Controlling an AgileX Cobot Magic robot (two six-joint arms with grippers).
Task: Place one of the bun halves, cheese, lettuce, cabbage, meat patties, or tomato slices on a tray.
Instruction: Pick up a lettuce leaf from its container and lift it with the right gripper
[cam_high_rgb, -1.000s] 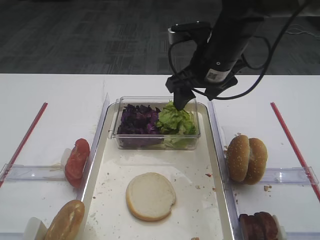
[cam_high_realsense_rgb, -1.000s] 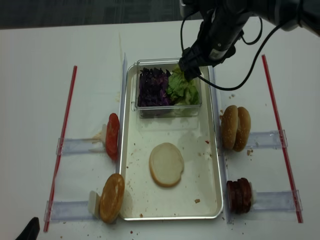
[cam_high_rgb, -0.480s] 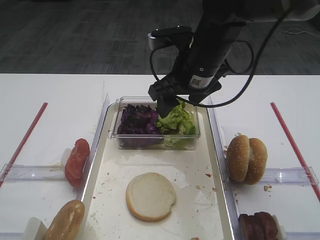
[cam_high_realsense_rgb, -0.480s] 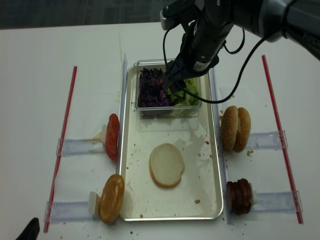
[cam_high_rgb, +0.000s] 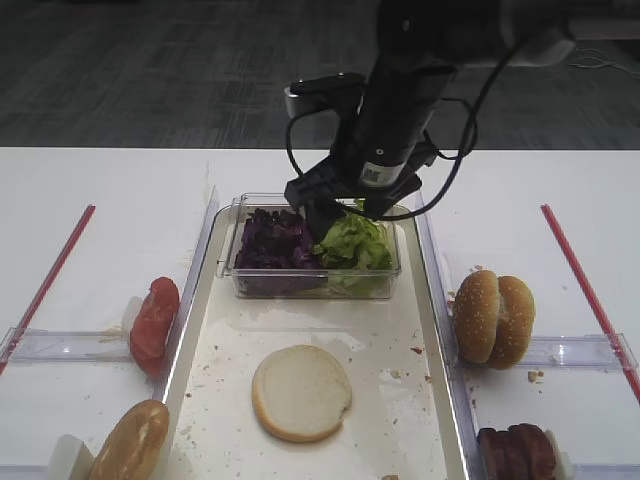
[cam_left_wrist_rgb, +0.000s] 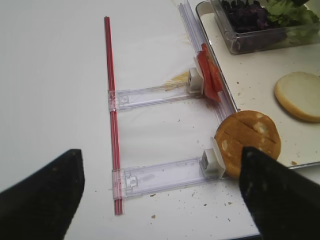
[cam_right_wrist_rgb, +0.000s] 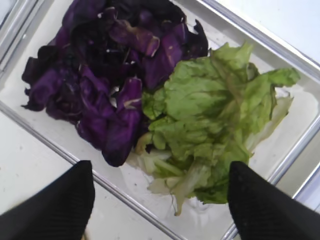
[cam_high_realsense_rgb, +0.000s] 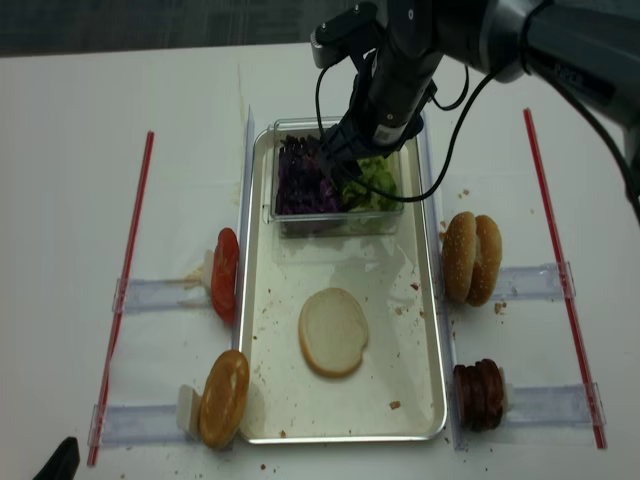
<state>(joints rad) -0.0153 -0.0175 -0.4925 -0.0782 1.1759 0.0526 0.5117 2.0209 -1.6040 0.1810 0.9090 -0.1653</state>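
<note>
R arm comes in from top, right gripper (cam_high_rgb: 322, 222) low over the clear plastic box (cam_high_rgb: 312, 275), at the seam btw cabbage (cam_high_rgb: 277, 240) (box left half) and lettuce (cam_high_rgb: 352, 242) (right half). Fingertips hidden by the arm body, can't tell jaw gap or contact from this view. Box sits at far end of the tray (cam_high_rgb: 434, 330). Pale cut-face bun half (cam_high_rgb: 301, 392) lies flat mid-tray, crumbs around it. L of tray: tomato slices (cam_high_rgb: 154, 322) on edge in a clear holder, sesame-less golden bun (cam_high_rgb: 130, 443) below at frame edge. R of tray: two sesame bun halves (cam_high_rgb: 494, 318) on edge, meat patties (cam_high_rgb: 516, 452) bottom right. Red strips (cam_high_rgb: 582, 285) both sides of the white table (cam_high_rgb: 110, 200).
</note>
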